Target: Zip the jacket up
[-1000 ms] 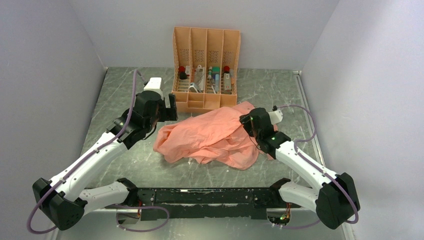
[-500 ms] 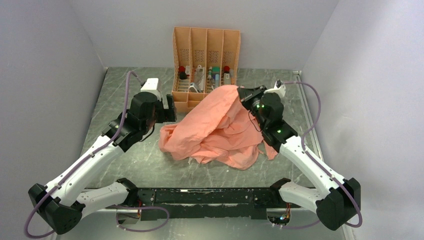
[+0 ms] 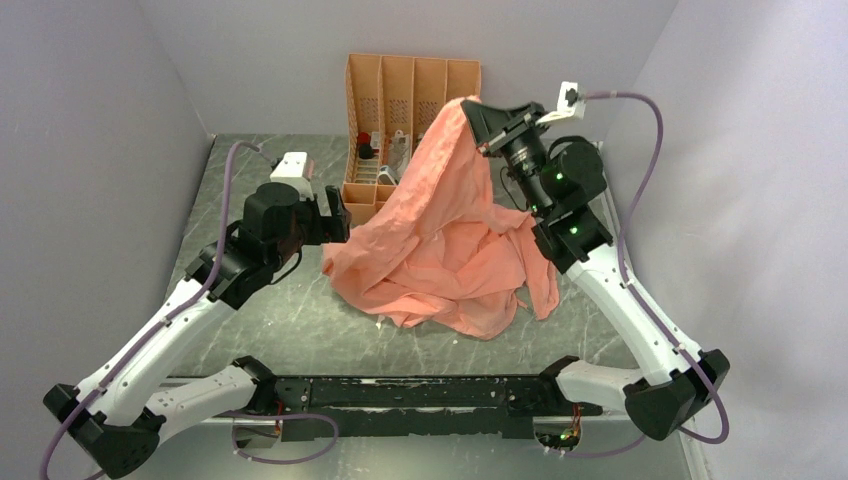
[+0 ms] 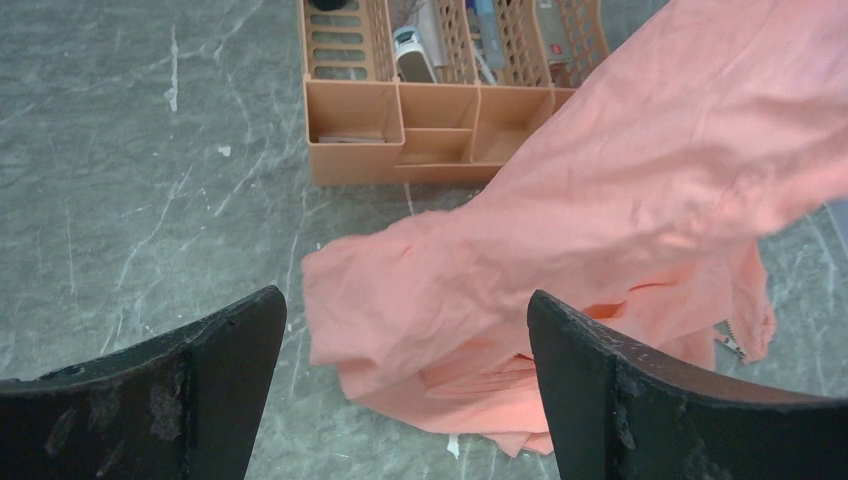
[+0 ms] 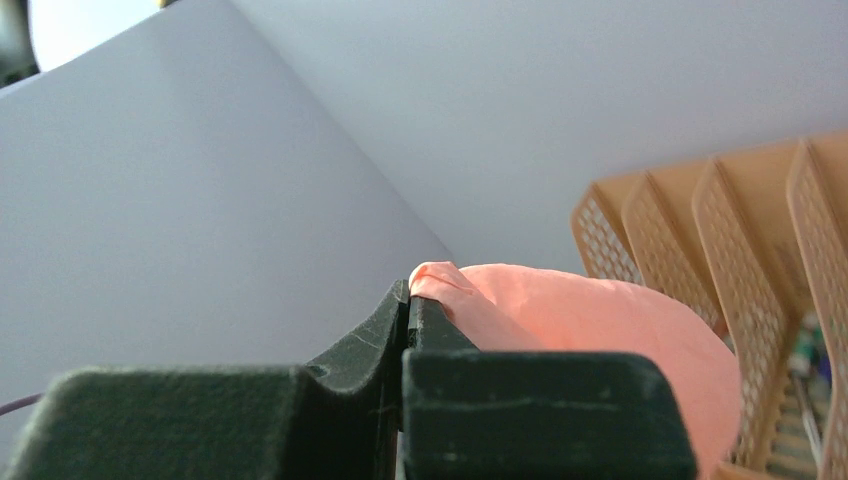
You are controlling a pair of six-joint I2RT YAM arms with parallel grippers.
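An orange perforated rack (image 3: 392,95) with four tall slots stands at the back of the grey marbled worktop (image 3: 280,330), close to the rear wall (image 3: 300,50). Low open trays (image 4: 400,125) run along its front edge. The leftmost slot holds a small red-topped item (image 3: 363,139), and the next slot holds a white object (image 4: 411,48). Plain pale walls close in the worktop at the left, right and back.

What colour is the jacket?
The jacket is plain salmon pink, clearest in the left wrist view.
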